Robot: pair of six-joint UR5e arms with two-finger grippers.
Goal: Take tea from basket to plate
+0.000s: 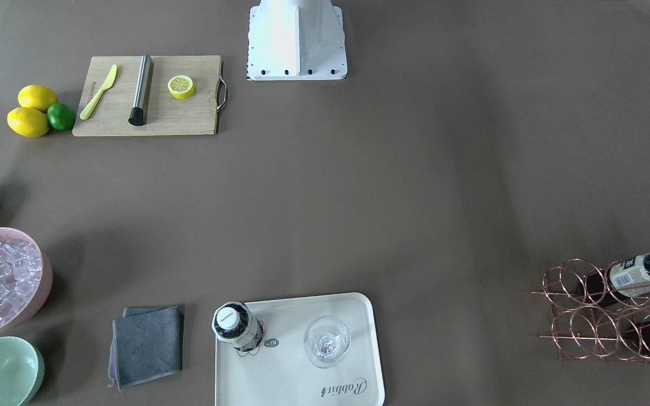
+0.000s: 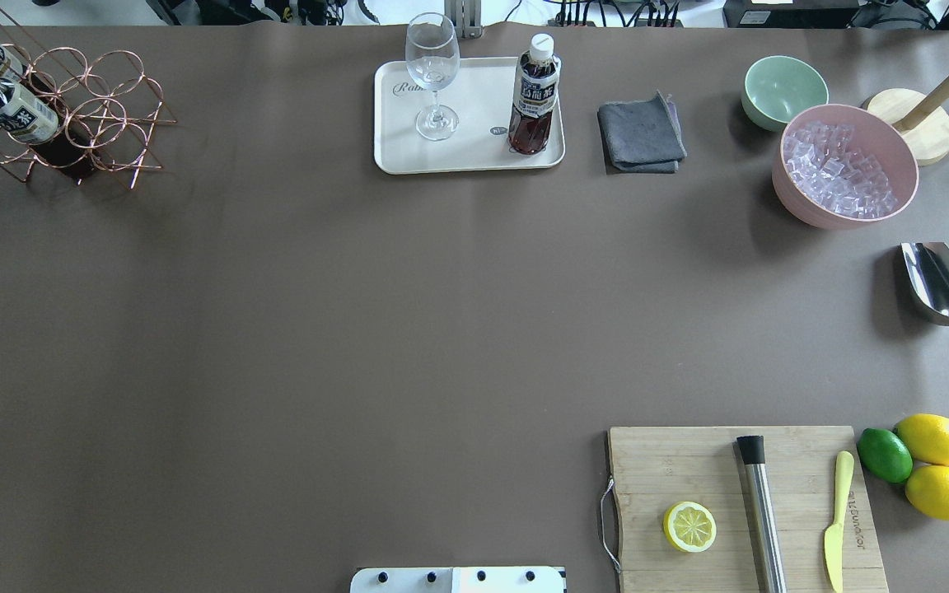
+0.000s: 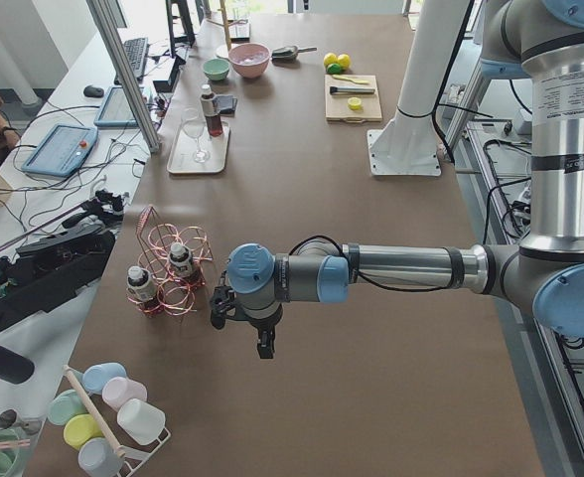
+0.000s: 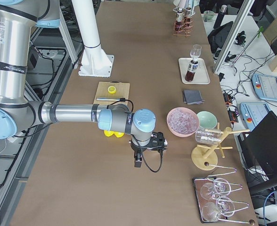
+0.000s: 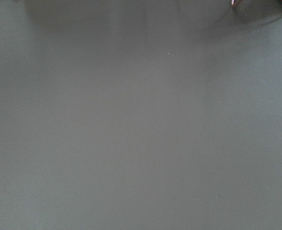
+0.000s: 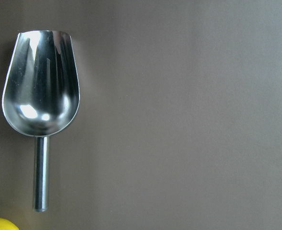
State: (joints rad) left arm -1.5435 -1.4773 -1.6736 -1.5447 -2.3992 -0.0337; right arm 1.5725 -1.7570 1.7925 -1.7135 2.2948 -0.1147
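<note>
One tea bottle (image 2: 534,95) stands upright on the cream plate (image 2: 474,152), beside a clear stemmed glass (image 2: 433,74). Two more tea bottles (image 2: 9,111) lie in the copper wire basket (image 2: 71,115) at the table's far left. My left gripper (image 3: 264,346) shows only in the exterior left view, hanging over bare table just beside the basket (image 3: 163,243). My right gripper (image 4: 137,162) shows only in the exterior right view, over the steel scoop (image 6: 40,86). I cannot tell whether either is open or shut.
A pink bowl of ice (image 2: 845,165), a mint-green bowl (image 2: 783,91) and a grey cloth (image 2: 641,132) sit right of the plate. A cutting board (image 2: 689,461) holds a lemon half, a steel muddler and a yellow knife. Two lemons and a lime (image 2: 885,455) lie beside it.
</note>
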